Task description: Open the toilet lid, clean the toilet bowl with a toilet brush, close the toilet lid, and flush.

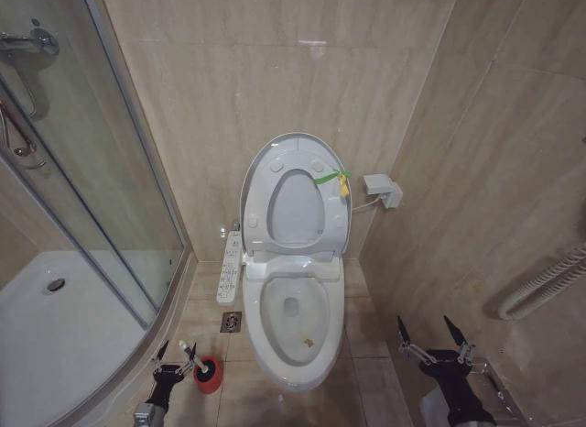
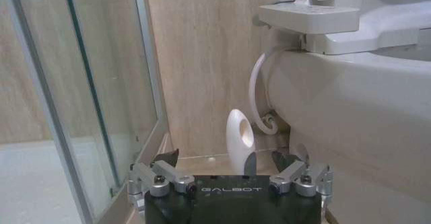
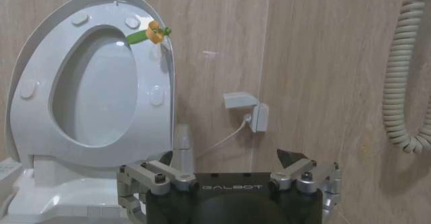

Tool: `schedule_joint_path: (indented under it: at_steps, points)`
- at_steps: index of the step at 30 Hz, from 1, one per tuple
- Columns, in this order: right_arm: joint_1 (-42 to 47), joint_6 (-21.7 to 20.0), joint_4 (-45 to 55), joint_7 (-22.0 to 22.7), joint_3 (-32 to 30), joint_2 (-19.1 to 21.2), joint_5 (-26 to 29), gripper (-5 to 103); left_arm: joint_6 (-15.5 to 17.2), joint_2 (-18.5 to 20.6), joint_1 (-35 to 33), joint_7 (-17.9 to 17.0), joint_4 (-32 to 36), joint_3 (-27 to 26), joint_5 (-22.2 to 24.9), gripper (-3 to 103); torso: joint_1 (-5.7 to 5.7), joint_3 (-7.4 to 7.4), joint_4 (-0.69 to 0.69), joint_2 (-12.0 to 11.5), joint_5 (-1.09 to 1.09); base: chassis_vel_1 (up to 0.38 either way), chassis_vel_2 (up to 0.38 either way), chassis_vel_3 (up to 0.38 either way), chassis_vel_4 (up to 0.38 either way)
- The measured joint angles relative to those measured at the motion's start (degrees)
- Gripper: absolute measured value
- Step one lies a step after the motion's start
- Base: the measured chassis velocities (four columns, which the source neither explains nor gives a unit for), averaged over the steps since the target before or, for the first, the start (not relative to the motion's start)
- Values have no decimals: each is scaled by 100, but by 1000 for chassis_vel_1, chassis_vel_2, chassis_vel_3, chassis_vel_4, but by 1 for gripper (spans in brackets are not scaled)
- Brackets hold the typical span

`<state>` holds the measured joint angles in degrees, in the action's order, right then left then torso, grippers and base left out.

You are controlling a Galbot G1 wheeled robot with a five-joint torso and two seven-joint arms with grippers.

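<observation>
From the head camera, the toilet lid stands raised against the wall, and the toilet brush leans in its red holder just beside the left gripper, jaws spread. Left wrist camera: its white handle rises between the parted fingers. Right wrist camera: right gripper parted, empty, farther off.

"GALBOT" on left gripper, right gripper

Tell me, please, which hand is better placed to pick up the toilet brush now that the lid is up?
Left, probably. The left hand is open right at the toilet brush in its red holder, while the right hand hangs open across the toilet bowl.
</observation>
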<state>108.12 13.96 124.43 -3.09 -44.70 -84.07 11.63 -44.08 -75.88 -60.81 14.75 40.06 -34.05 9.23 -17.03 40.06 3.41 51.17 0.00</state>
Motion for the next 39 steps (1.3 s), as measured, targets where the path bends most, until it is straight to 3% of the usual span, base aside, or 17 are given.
schedule_joint_path:
  at_steps: [8, 9, 16, 17, 22, 23, 30, 31, 39]
  points:
    - [0, 0, 0, 0, 0, 0, 0, 100, -23, 1, 129, 57, -83, 5, 4, 93, 0, 0, 0, 0, 0, 0, 0, 0, 0]
    - [0, 0, 0, 0, 0, 0, 0, 100, -21, 1, 153, 57, -103, 10, 4, 81, 0, 0, 1, 0, 0, 0, 0, 0, 0]
    - [0, 0, 0, 0, 0, 0, 0, 100, -17, -12, 190, 61, -195, 14, 5, 81, 0, 0, 0, 0, 0, 0, 0, 0, 0]
    - [0, 0, 0, 0, 0, 0, 0, 100, -15, -14, 194, 76, -211, 14, 8, 74, 0, 0, 0, 0, 0, 0, 0, 0, 0]
    - [0, 0, 0, 0, 0, 0, 0, 100, -14, -20, 258, 134, -351, -3, 22, 74, 0, 0, 0, 0, 0, 0, 0, 0, 0]
    - [0, 0, 0, 0, 0, 0, 0, 100, -15, -20, 262, 146, -364, -6, 28, 46, 0, 0, 0, 0, 0, 0, 0, 0, 0]
    - [0, 0, 0, 0, 0, 0, 0, 100, -19, -42, 260, 236, -368, -11, 42, 46, 0, 0, 1, 0, -1, 0, 0, 0, 0]
    - [0, 0, 0, 0, 0, 0, 0, 100, -26, -48, 260, 238, -372, -12, 46, 24, 0, 0, 1, 0, 0, 0, 0, 0, 0]
    - [0, 0, 0, 0, 0, 0, 0, 100, -61, -84, 256, 342, -361, -10, 137, 23, 0, 0, 0, 0, 0, 0, 0, 0, 0]
